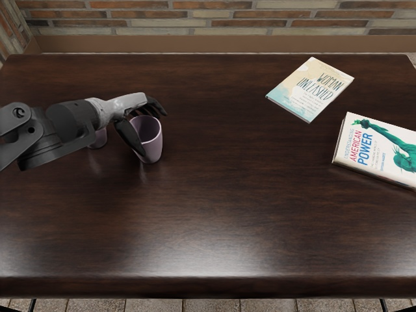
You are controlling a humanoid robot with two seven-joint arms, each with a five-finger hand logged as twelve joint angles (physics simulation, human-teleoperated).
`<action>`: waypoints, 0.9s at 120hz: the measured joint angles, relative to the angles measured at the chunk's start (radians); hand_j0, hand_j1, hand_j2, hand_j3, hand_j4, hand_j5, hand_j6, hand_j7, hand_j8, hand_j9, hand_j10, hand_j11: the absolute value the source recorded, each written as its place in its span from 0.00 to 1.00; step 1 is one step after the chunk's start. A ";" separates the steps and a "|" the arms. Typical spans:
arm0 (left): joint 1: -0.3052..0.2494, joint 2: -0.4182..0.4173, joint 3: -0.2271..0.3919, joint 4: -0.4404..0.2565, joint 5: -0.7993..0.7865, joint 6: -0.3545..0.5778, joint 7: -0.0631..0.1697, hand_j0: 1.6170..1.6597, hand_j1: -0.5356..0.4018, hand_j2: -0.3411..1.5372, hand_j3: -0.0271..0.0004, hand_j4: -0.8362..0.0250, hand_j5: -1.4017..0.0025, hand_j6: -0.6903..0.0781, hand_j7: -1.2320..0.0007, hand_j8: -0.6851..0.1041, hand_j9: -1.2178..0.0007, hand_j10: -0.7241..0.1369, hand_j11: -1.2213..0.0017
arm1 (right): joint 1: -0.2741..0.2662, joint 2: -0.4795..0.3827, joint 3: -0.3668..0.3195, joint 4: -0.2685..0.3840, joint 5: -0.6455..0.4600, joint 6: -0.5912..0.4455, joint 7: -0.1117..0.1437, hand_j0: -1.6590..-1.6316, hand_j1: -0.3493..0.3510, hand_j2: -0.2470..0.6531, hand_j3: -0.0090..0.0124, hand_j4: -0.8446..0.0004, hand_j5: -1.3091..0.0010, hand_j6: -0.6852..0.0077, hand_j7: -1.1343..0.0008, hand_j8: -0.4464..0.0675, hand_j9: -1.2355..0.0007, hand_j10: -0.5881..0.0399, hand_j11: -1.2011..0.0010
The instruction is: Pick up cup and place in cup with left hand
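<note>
Probably a pre-grasp. Grey-and-black left hand [127,103] spread about the smooth pale-purple cup [153,149], thumb along the near left wall, fingers arched over the far rim; a wide gap between them. Far side of the cup hidden, so contact there cannot be ruled out. Cup seems upright on the dark brown wooden worktop [227,214], no lift evident.

Second purple cup [99,138] just to the left, mostly covered by the grey-and-black left arm [49,130]; likely the receiver. Its mouth is out of sight, so its fit and pose go unchecked.

Risks, as judged from here. Thumb lies low, fingers high: closing unevenly could tip the cup toward the weaker side, or slide it over the polished wood. Fingers bearing on the rim rather than the wall might slip as the weight comes on. Too shallow a lift, and the base could strike the other cup's rim. Forearm passes over that cup; dropping the wrist on the way back could knock it over. Lowering off-centre, the base may catch the lip and jam at a slant. Letting go before it seats would invite a topple.
</note>
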 joint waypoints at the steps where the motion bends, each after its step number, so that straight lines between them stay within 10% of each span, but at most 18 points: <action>1: 0.000 0.000 0.000 0.000 0.000 0.000 0.000 0.96 0.52 0.22 0.99 0.55 0.70 0.45 0.66 0.55 0.64 0.49 0.64 | 0.000 0.000 0.000 0.000 0.000 0.000 0.000 0.04 0.00 0.27 0.42 1.00 1.00 0.99 1.00 0.87 1.00 0.94 1.00; 108: -0.001 0.001 0.012 0.009 0.010 0.016 0.000 0.95 0.42 0.24 0.99 0.41 0.64 0.42 0.57 0.53 0.55 0.45 0.55 | 0.000 0.000 0.000 0.000 0.000 0.000 0.000 0.04 0.00 0.27 0.42 1.00 1.00 0.99 1.00 0.87 1.00 0.94 1.00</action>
